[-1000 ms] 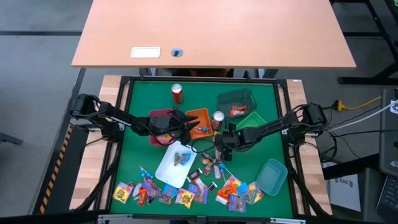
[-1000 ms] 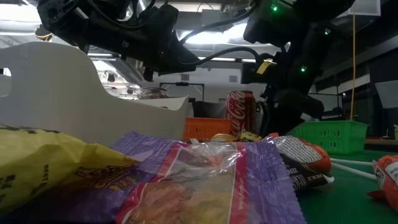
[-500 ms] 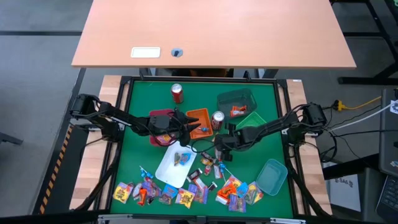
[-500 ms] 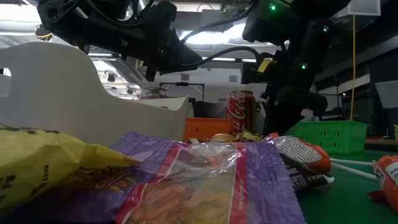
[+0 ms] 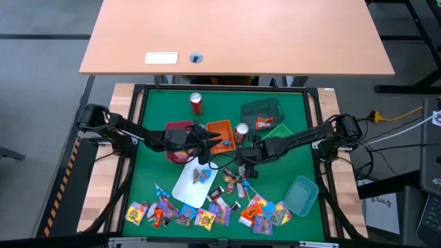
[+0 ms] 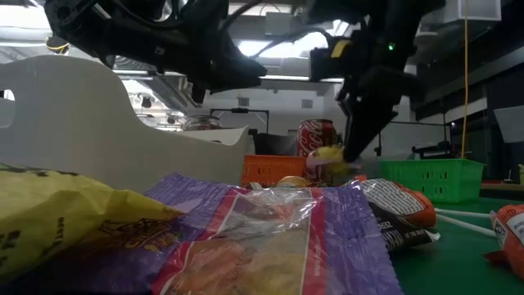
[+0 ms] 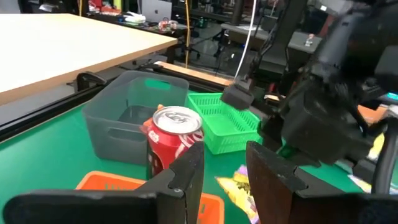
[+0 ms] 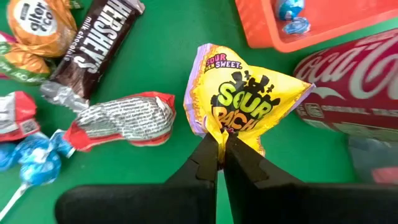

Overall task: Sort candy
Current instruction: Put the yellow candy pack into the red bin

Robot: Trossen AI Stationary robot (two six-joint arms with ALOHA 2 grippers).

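Beside can [image 8: 348, 81], right gripper [image 8: 219, 152] pinches yellow candy [image 8: 245, 99]; next carry to tray; left gripper [image 7: 224, 171] fingers parted, empty.

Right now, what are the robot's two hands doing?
Left gripper: open, empty, above the orange tray.
Right gripper: shut on a yellow candy.
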